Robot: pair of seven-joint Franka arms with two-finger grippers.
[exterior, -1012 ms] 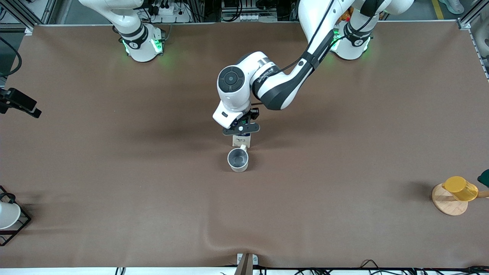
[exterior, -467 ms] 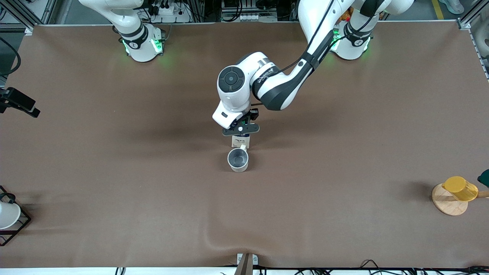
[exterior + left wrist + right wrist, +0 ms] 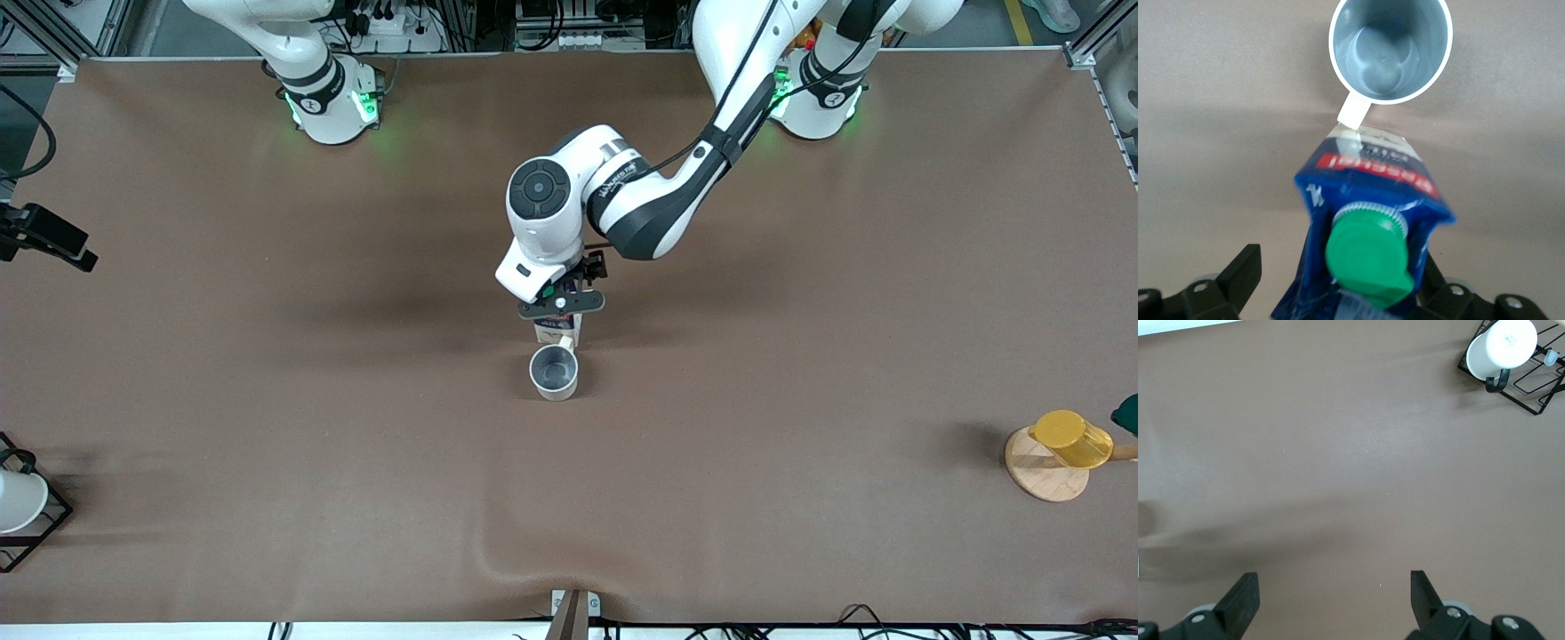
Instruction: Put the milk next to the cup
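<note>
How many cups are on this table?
3. A cream mug sits mid-table, just nearer the front camera than the milk carton. A yellow cup rests on a wooden stand at the left arm's end. A white cup sits in a wire rack at the right arm's end.

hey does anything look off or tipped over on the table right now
Nothing stands out. The milk stands beside the cup, just farther from the front camera, under the left claw, whose fingers sit apart on either side of it. The cup is upright and looks empty; no spill shows. The right claw waits open.
</note>
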